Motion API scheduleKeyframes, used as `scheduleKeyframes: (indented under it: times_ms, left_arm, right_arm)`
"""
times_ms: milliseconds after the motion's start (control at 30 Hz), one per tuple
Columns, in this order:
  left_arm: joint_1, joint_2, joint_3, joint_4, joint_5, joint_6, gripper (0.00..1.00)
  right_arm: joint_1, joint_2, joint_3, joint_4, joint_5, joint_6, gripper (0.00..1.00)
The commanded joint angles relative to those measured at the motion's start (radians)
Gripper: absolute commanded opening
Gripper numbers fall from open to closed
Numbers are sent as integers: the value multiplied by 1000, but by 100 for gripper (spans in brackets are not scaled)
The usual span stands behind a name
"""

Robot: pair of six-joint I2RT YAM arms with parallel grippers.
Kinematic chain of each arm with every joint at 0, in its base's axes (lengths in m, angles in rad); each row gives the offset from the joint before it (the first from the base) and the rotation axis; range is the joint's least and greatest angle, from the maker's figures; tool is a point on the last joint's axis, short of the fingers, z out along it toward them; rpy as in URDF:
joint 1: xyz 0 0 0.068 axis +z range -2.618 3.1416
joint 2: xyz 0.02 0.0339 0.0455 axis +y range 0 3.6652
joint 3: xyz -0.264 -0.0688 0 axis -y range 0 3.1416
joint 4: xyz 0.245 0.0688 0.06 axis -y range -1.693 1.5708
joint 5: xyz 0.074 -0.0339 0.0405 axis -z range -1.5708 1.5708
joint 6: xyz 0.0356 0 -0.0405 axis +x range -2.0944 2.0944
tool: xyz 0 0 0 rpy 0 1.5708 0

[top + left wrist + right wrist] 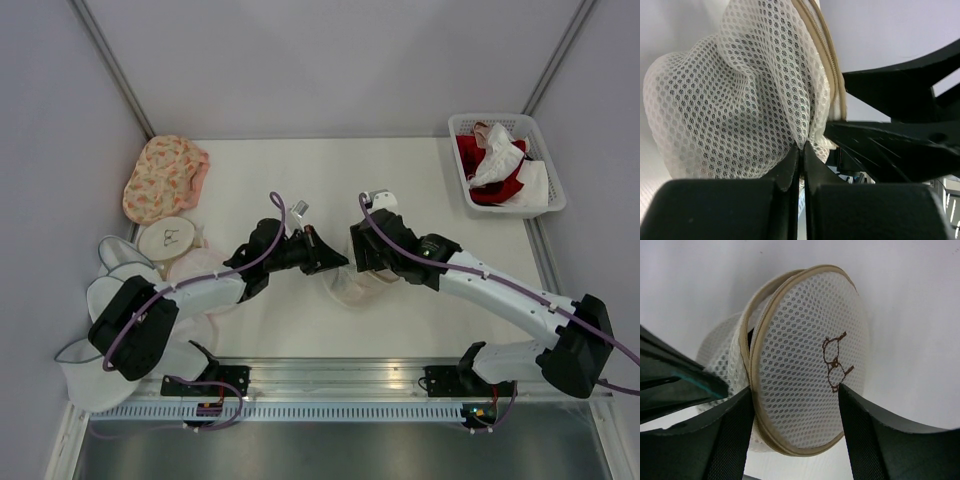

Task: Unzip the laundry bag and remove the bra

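Straddling laundry bag: right pincer.

The laundry bag is a round drum of cream-white honeycomb mesh with tan zip trim around its rim and a small dark bra icon on its flat face. It is turned on edge near the middle of the surface. Its soft side wall is crumpled, with one fold pinched in the left claw. A narrow dark gap shows along the zip.

A white table is enclosed by plain pale grey walls on three sides, with metal struts at its far corners. A slotted aluminium rail runs along its near edge.
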Motion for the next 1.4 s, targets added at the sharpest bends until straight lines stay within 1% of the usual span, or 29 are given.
scheduleKeyframes:
  times_ms: [0, 33, 100, 133, 267, 333, 367, 400, 433, 467, 500, 533, 567, 600, 633, 700, 733, 800, 833, 933, 1100, 1167, 1200, 1233, 1300, 1367]
  left_arm:
    - [-7, -50, 5, 2, 26, 48, 2]
    - [-7, -53, 5, -3, 26, 53, 2]
    - [-7, -64, -7, -12, 18, 59, 2]
    - [-7, -68, -10, -14, 15, 65, 2]
    - [-5, -84, -32, -31, 6, 87, 2]
    - [-2, -87, -49, -49, 3, 107, 2]
    - [1, -90, -56, -52, 1, 111, 2]
    - [2, -90, -76, -52, 1, 116, 2]
    - [2, -87, -84, -46, 3, 130, 2]
    - [2, -79, -93, -47, 18, 139, 2]
    - [4, -53, -93, -48, 27, 149, 2]
    - [2, -38, -95, -41, 33, 165, 2]
    - [2, -18, -101, -29, 55, 168, 2]
    - [2, -1, -104, -14, 66, 173, 2]
    - [2, 33, -105, 0, 72, 174, 2]
    - [2, 60, -121, 57, 96, 171, 2]
    - [2, 86, -125, 77, 105, 160, 2]
    - [2, 103, -135, 124, 127, 147, 2]
    - [2, 110, -135, 129, 132, 145, 2]
    - [2, 108, -139, 153, 142, 133, 2]
    - [2, 75, -148, 167, 145, 120, 2]
    - [2, 67, -153, 170, 145, 116, 2]
    - [2, 61, -156, 179, 148, 108, 2]
    - [2, 59, -162, 190, 155, 102, 2]
    - [2, 55, -171, 225, 162, 79, 2]
    - [1, 50, -185, 250, 171, 61, 2]
  right_arm:
    - [4, 7, 45, -84, 159, 23, 71]
    - [4, 4, 56, -107, 248, 37, 71]
    - [4, -21, 65, -187, 343, 94, 71]
    - [2, -32, 71, -240, 450, 112, 71]
    - [-4, -70, 95, -385, 651, 213, 73]
    - [-19, -62, 103, -470, 699, 249, 75]
    - [-37, -47, 105, -498, 750, 267, 76]
    - [-42, -39, 109, -527, 767, 316, 77]
    - [-45, -35, 109, -537, 767, 319, 77]
    - [-44, -55, 102, -490, 682, 292, 77]
    - [-44, -82, 82, -415, 601, 158, 77]
    - [-44, -111, 32, -265, 530, 119, 76]
    - [-42, -169, 10, -201, 456, 82, 75]
    - [-42, -196, -13, -134, 274, 47, 73]
    - [-42, -220, -62, -24, 200, -4, 72]
    - [-42, -245, -96, 35, 50, -15, 67]
    - [-42, -234, -102, 72, 5, -17, 64]
    - [-42, -211, -118, 97, -59, -20, 62]
    - [-42, -190, -125, 123, -110, -7, 57]
    - [-42, -153, -159, 181, -184, 5, 56]
    - [-41, -121, -194, 264, -273, 42, 57]
    - [-42, -112, -196, 279, -291, 62, 60]
    - [-42, -107, -194, 287, -293, 68, 64]
    - [-42, -105, -193, 289, -291, 75, 66]
    - [-41, -87, -188, 293, -268, 106, 73]
    - [-38, -66, -179, 270, -221, 144, 75]
